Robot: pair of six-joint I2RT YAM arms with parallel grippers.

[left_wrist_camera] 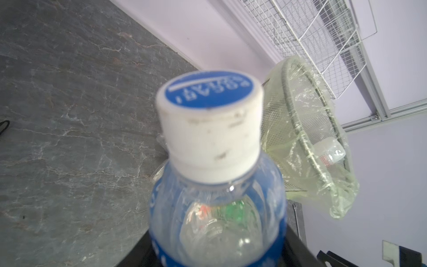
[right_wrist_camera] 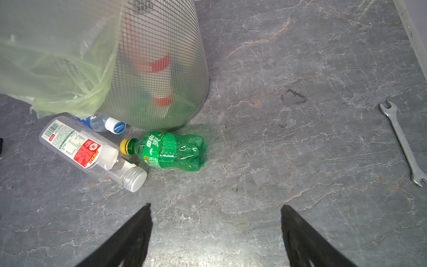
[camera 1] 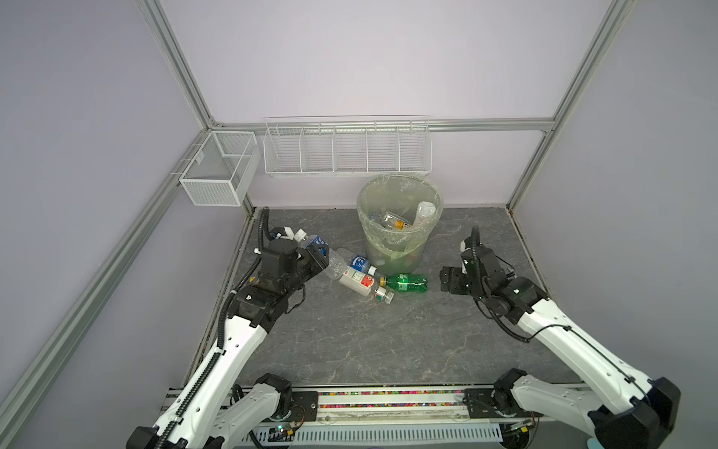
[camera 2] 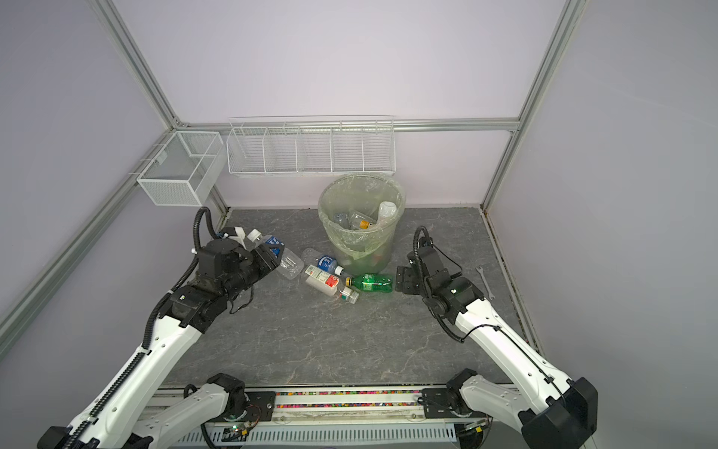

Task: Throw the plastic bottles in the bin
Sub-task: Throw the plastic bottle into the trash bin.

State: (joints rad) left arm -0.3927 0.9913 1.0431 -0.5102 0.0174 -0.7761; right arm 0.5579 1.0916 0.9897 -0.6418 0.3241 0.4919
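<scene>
left gripper (camera 1: 318,253) apparently clamps clear plastic bottle (left_wrist_camera: 217,208); right gripper (right_wrist_camera: 215,207) jaws apart

Soft, bright, even light from above fills both top views; the grey stone-patterned tabletop (camera 1: 349,342) shows only faint shadows under the white robot arms (camera 1: 233,350) and no hard glare. The wide lens splays the silver aluminium frame posts (camera 1: 175,66) outward toward the corners. In the left wrist view the clear blue-labelled plastic bottle with a white cap (left_wrist_camera: 210,143) is close and out of focus — its print smeared. In the right wrist view the round mesh bin lined with a pale-green bag (right_wrist_camera: 157,69) blurs higher up, while the small green plastic bottle (right_wrist_camera: 171,150) is crisp.
</scene>
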